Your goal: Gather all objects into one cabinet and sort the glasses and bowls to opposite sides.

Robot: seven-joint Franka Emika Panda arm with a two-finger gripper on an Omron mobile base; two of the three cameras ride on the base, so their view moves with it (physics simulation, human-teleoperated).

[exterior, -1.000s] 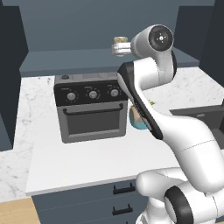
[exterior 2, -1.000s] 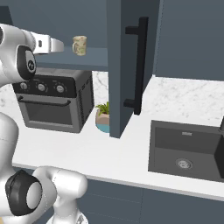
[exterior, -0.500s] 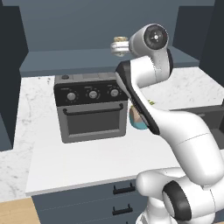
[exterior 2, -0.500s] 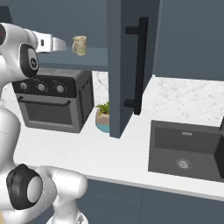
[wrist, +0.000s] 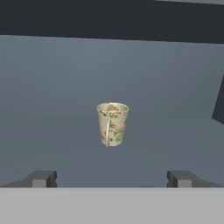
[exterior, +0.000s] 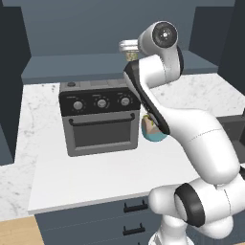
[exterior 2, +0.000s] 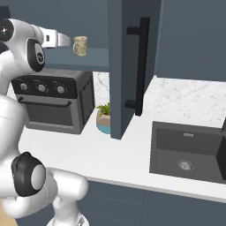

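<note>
On the shelf board of the slate-blue cabinet, up above the oven, I can see one cream speckled cup standing upright with its loop handle turned toward my camera. From the hand view it sits dead centre ahead of me, well apart from the hand, whose two fingertips stand as wide apart as they go, with nothing between them. So the hand is fully open and holds nothing.

From the right base view the same cup stands on the shelf just beyond the end of the outstretched wrist, near it but not touching. From the left base view the cup's upper part is hidden behind the hand (I only catch its lower body just below it).

Below the shelf, on the white marble tabletop, sits a dark grey countertop oven with three knobs. Just beside its right side is a small potted plant in a blue-and-tan pot. Further right I have a tall cabinet panel with a black bar handle, and a dark sink set into the tabletop
</note>
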